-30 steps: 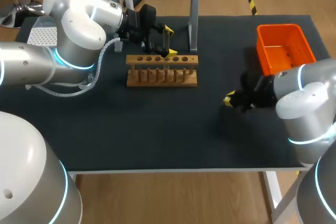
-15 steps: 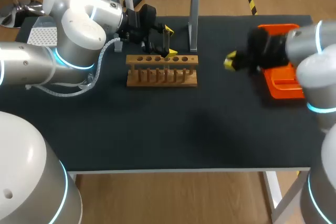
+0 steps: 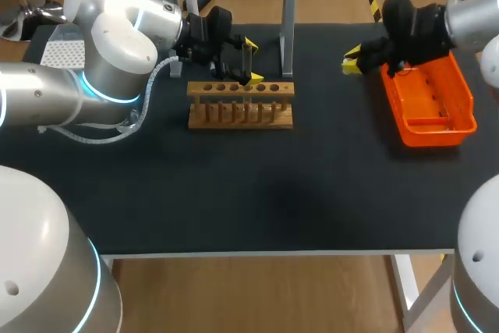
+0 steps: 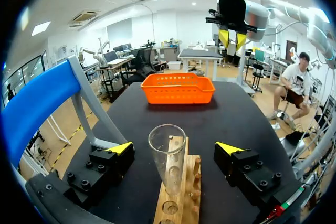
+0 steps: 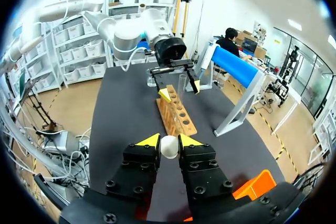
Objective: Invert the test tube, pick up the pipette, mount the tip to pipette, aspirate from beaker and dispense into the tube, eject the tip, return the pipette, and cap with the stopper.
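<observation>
Swung back beside the orange basket (image 3: pixel 433 132), right gripper (image 3: pixel 352 58) pinches a white stopper (image 5: pixel 169 147); left gripper (image 3: pixel 250 60) stands spread around the test tube (image 4: pixel 168 156).

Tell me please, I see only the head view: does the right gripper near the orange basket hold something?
Observer: Yes. In the right wrist view the right gripper is shut on a small white stopper, pinched from both sides.
Operator: And the other arm?
Observer: The left wrist view shows the left gripper open; the test tube stands upright between its jaws, mouth up, a gap on each side.
</observation>
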You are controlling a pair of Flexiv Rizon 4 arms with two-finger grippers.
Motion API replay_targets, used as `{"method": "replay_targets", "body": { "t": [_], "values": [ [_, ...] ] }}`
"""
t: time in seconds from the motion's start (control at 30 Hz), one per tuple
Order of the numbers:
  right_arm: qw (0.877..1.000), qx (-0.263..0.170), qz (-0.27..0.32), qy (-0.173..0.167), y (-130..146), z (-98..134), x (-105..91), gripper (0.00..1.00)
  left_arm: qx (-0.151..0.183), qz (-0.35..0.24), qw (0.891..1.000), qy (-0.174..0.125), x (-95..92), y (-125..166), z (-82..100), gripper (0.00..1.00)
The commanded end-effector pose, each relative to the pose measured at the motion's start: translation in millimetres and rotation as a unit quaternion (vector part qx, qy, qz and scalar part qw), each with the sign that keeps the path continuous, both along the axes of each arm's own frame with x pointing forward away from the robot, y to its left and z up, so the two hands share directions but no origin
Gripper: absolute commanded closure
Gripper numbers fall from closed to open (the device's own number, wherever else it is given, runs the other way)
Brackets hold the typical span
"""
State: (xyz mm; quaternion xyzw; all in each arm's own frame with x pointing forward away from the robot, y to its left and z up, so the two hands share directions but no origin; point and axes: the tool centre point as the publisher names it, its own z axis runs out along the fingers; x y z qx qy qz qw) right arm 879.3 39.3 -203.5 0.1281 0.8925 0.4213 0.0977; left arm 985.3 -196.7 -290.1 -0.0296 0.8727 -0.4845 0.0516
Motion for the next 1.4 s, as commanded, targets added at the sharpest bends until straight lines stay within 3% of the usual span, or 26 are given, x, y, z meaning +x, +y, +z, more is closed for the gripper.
{"method": "replay_targets", "body": {
  "t": [0.03,0.3,0.87,1.4],
  "values": [
    [1.0,0.0,0.007,0.006,-7,6,-2.9,1.0,0.0,-0.002,1.0,0.0,0.9,1,-0.1,0.0],
    [1.0,0.0,0.007,0.006,-7,6,-2.9,1.0,0.0,-0.002,1.0,0.0,0.9,1,-0.1,0.0],
    [0.999,-0.005,0.035,0.01,79,6,69.5,1.0,0.0,-0.002,1.0,0.0,0.9,1,-0.1,0.0],
    [0.999,-0.011,0.038,0.015,146,3,101.8,1.0,0.0,-0.002,1.0,0.0,0.9,1,-0.1,0.0]
  ]
}}
